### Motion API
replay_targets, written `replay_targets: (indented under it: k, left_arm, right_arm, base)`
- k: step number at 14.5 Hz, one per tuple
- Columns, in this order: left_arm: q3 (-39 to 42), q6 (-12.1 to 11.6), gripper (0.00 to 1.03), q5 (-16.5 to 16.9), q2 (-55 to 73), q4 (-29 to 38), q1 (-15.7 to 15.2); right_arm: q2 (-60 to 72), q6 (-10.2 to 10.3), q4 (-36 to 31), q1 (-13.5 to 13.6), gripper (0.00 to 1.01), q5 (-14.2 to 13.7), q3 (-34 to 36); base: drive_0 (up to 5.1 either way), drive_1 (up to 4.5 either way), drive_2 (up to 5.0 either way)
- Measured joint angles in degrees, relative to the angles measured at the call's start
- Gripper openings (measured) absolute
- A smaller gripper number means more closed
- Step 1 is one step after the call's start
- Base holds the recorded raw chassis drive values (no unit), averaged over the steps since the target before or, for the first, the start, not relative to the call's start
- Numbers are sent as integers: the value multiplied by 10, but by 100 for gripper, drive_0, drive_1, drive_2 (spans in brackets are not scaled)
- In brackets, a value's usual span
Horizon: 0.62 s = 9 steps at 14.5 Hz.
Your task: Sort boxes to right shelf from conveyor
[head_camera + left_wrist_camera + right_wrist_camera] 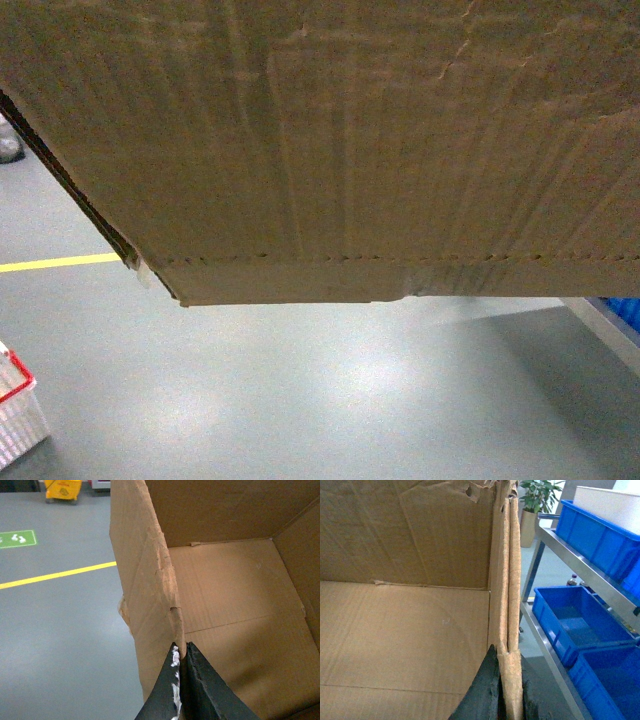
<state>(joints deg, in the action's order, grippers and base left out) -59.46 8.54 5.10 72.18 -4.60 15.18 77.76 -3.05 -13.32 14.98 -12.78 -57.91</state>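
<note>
A large brown cardboard box (330,140) fills the upper head view, held up off the floor with its perforated base edge toward the camera. My left gripper (180,652) is shut on the box's torn left wall (150,600). The box's open, empty inside (235,595) lies to the right of those fingers. My right gripper (510,662) is shut on the box's double right wall (507,580), one black finger on each side. The grey metal shelf (560,550) stands just right of that wall. The conveyor is out of view.
Blue plastic bins (567,622) sit on the shelf's levels, one visible at the head view's right edge (625,305). A yellow floor line (60,263) crosses the grey floor. A red-rimmed white basket (15,405) stands at lower left. A potted plant (535,502) stands beyond the shelf.
</note>
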Motion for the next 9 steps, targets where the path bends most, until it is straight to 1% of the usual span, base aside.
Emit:
replay_targets:
  k: [9]
  left_arm:
    - [0,0,2,0,1,1,0]
  right_arm:
    - [0,0,0,0,3,0,0]
  base:
    - [-162,-162,-162]
